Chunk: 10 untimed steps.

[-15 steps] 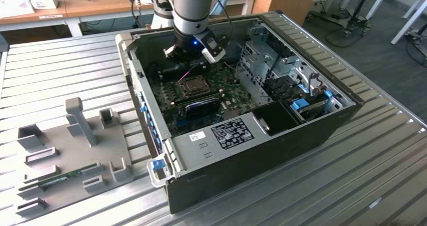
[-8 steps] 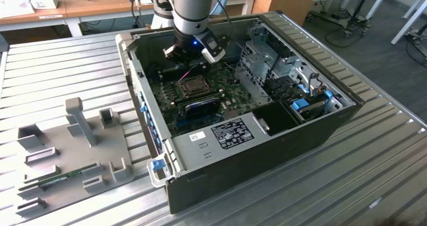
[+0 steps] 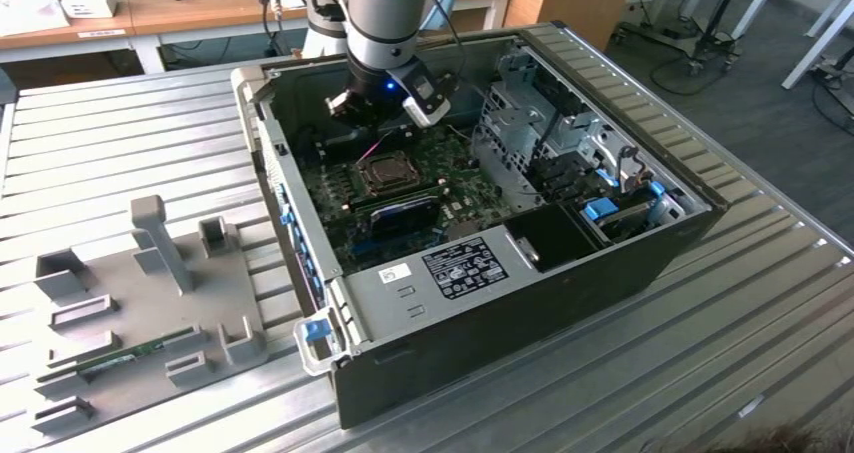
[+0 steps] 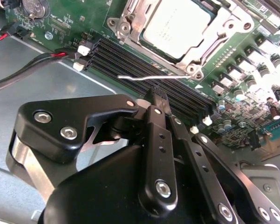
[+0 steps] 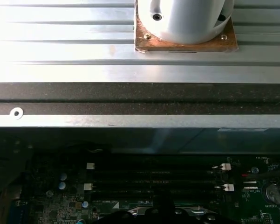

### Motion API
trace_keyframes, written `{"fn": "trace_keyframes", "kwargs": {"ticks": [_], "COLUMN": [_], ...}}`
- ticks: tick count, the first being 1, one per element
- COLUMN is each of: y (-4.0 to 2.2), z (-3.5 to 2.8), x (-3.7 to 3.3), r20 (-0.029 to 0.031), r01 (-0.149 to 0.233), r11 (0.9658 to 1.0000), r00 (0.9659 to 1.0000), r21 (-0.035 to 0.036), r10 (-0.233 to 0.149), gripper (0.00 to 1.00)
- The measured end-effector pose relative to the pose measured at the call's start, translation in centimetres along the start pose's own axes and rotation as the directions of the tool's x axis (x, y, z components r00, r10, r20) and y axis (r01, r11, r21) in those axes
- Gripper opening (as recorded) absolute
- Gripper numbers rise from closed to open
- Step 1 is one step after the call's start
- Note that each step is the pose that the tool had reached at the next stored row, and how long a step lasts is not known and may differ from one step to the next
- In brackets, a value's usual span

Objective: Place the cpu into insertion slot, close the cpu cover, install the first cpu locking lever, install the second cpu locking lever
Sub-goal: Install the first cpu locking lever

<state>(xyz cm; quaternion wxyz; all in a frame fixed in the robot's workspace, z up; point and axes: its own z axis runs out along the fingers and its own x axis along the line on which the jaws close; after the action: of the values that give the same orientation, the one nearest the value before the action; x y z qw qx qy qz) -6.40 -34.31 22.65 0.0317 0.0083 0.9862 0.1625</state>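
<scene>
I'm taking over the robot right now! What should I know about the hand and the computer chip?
Hand: shut, holding nothing, just above the memory slots beside the socket.
Chip: lying in the socket, inside the open computer case.
Done: chip placed; the cover looks to be down over it.
Left: a thin lever sticks out loose over the memory slots, near the hand's tip. I cannot make out the other lever.

- The gripper (image 4: 159, 95) hangs inside the open computer case (image 3: 654, 263), above the memory slots (image 4: 149, 70).
- At its 12 o'clock in the second wrist view, a thin locking lever (image 4: 149, 77) juts across the slots.
- Beyond, the cpu (image 4: 177, 25) sits under the cpu cover (image 4: 223, 32), unobstructed from above.
- Drive cage (image 3: 534, 123) crowds the exterior view's right.
</scene>
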Motion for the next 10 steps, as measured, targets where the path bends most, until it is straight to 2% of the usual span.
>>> {"fn": "trace_keyframes", "kwargs": {"ticks": [10], "y": [0.00], "z": [0.00], "x": [0.00], "r20": [-0.0103], "r01": [-0.004], "r11": [1.0000], "r00": [0.9999], "r21": [0.0003], "r10": [0.004], "gripper": [0.11]}}
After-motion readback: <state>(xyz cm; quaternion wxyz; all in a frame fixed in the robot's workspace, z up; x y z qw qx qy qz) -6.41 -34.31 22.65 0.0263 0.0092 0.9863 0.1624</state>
